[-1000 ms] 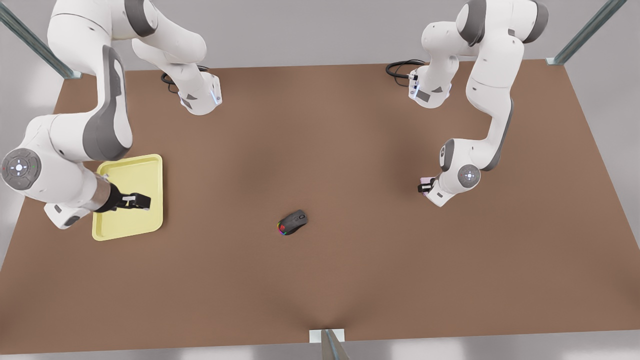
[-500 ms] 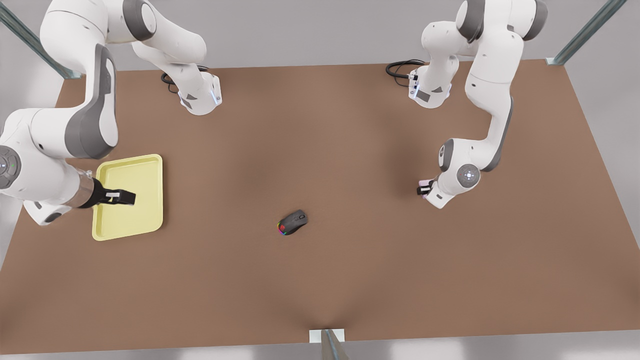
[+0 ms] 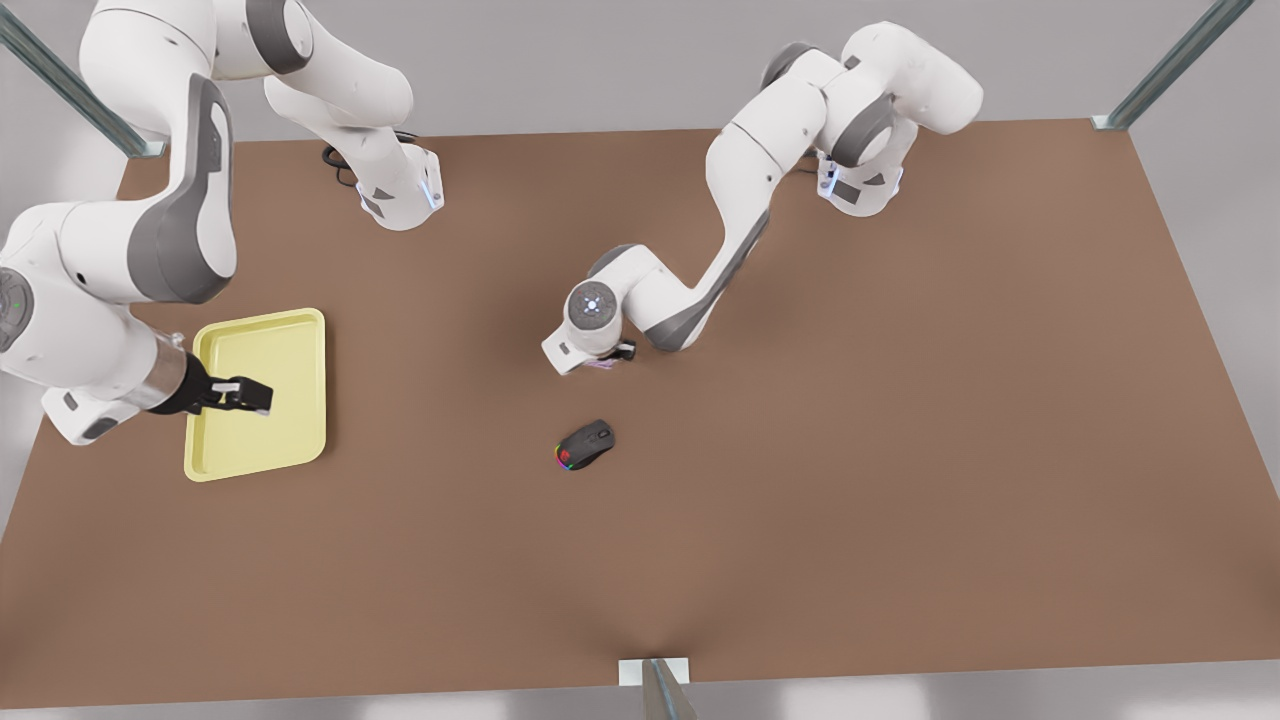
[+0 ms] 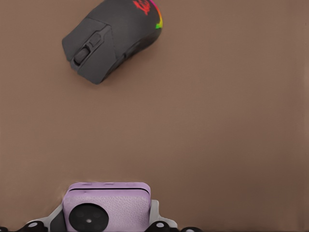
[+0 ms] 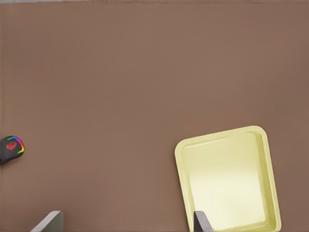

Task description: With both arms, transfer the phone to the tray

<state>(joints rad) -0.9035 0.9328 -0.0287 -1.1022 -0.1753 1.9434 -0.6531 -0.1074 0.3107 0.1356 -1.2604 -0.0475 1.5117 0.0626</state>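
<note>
The left gripper (image 3: 612, 357) sits near the middle of the table (image 3: 900, 450), closed on the pink phone (image 4: 107, 205). The black mouse (image 3: 586, 444) lies just past it, at about 6 o'clock in the front view. The right gripper (image 3: 248, 396) hangs over the yellow tray (image 3: 300, 335), far off at 9 o'clock, with its fingers spread apart and nothing in them. The phone could slip out on the way over, or bump the mouse if it goes too low.
</note>
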